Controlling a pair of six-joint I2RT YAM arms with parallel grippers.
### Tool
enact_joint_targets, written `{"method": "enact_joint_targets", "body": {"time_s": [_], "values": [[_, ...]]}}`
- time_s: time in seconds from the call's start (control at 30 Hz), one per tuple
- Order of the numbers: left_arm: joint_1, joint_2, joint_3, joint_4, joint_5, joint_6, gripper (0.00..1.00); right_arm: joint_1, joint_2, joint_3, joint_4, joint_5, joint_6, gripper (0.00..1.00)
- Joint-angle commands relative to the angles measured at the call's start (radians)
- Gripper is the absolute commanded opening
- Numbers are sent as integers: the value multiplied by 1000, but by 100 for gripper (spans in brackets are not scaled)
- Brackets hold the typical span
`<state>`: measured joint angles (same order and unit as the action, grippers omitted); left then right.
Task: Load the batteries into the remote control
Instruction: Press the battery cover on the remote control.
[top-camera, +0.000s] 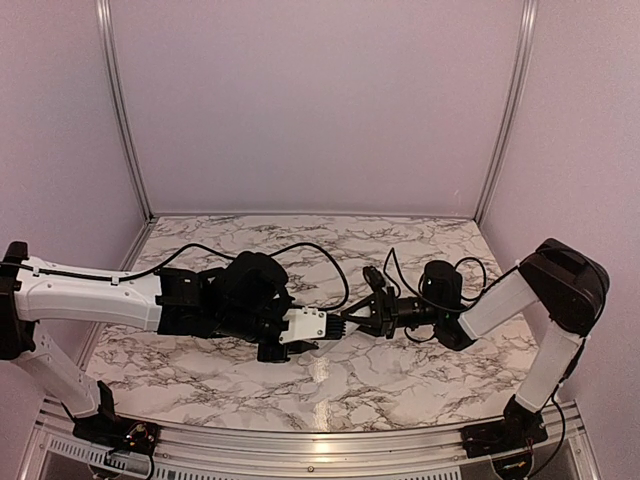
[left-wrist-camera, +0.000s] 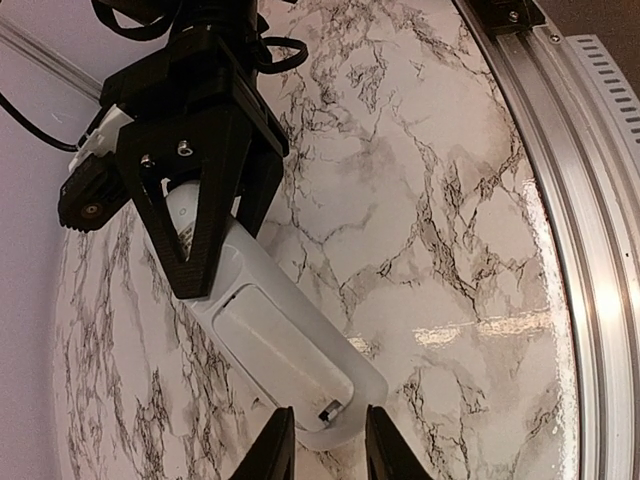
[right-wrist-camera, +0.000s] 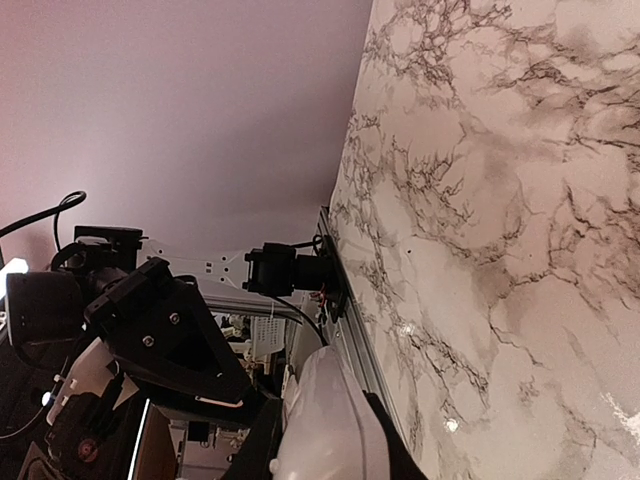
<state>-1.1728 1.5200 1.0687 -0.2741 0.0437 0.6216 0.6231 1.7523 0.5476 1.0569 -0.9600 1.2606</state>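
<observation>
**Remote control (top-camera: 303, 326) held in mid-air between both arms**

So the remote control is off the marble table (top-camera: 400, 380), hanging a bit above it near the middle of the slab, maybe slightly toward 6 o'clock from the top camera. It lies roughly level, long axis running about 8 to 2 o'clock.

From the left wrist cam you get its back side (left-wrist-camera: 285, 350): the battery bay is an open, rounded recess with a little metal contact showing at the 5 o'clock end. In that shot the white body runs from 11 o'clock down to 5 o'clock. From the right wrist cam only one rounded white end (right-wrist-camera: 325, 430) pokes up at the 6 o'clock edge.

The left gripper (top-camera: 290, 335) comes in from 9 o'clock and has its two fingers part open on either side of the bay end (left-wrist-camera: 325, 450), so it's not clamped on the remote. The right gripper (top-camera: 340, 322) comes in from 3 o'clock and is pinched tight on the opposite end, its black triangular fingers (left-wrist-camera: 195, 250) covering that part of the casing. The same squeeze shows from its own cam (right-wrist-camera: 325, 450), white plastic right between the pads.

Black cables loop over the tabletop behind both wrists, around 12 o'clock of the remote. Pale purple walls with aluminium rails box in the table.
</observation>
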Motion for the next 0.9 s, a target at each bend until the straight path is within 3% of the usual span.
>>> {"method": "enact_joint_targets", "body": {"time_s": [0.0, 0.87], "values": [[-7, 16, 25, -8, -8, 7, 26, 16, 17, 36, 41, -11, 12, 0], [-7, 51, 32, -43, -36, 13, 19, 30, 14, 38, 89, -23, 49, 0]]}}
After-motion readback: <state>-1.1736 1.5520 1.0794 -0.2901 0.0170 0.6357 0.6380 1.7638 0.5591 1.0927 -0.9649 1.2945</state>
